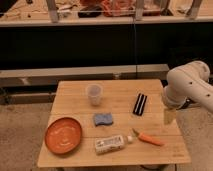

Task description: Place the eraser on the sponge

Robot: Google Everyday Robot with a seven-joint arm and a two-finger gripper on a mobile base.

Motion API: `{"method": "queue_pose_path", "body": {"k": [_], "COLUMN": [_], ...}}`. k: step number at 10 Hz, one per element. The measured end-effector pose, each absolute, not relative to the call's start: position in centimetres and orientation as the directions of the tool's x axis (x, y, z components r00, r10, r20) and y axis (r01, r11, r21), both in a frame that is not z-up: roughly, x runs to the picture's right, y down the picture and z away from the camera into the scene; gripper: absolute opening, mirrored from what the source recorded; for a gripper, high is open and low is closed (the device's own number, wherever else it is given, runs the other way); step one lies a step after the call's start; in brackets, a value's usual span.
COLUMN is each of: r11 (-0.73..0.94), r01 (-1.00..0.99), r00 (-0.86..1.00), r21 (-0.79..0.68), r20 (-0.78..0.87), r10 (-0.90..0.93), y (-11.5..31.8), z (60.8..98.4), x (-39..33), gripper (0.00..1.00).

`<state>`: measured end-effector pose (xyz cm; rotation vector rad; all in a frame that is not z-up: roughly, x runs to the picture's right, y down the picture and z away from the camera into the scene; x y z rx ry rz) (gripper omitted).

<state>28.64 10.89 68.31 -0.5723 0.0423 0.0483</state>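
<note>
We see the eraser [140, 104] lying near the worktop's [120, 92] right edge, apart from the sponge [103, 119] at its middle, while the pincer [170, 116], seemingly open and empty, hangs over that edge.

Place: robotics lab or workshop
Evidence: white robot arm [189, 84] beside a wooden desk [75, 92], pincer [170, 116] over its right edge
Backdrop: cluttered metal-framed racking [100, 21], speckled floor [20, 137]
</note>
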Motion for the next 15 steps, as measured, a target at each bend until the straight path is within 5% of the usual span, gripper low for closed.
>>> {"method": "queue_pose_path", "body": {"k": [15], "r11": [0.861], "r01": [0.026], "r00": [1.0], "r21": [-0.508], "r20": [0.02], "r10": [-0.019], "y": [8.5], "z": [70.7], "x": [26.4], "gripper": [0.8]}}
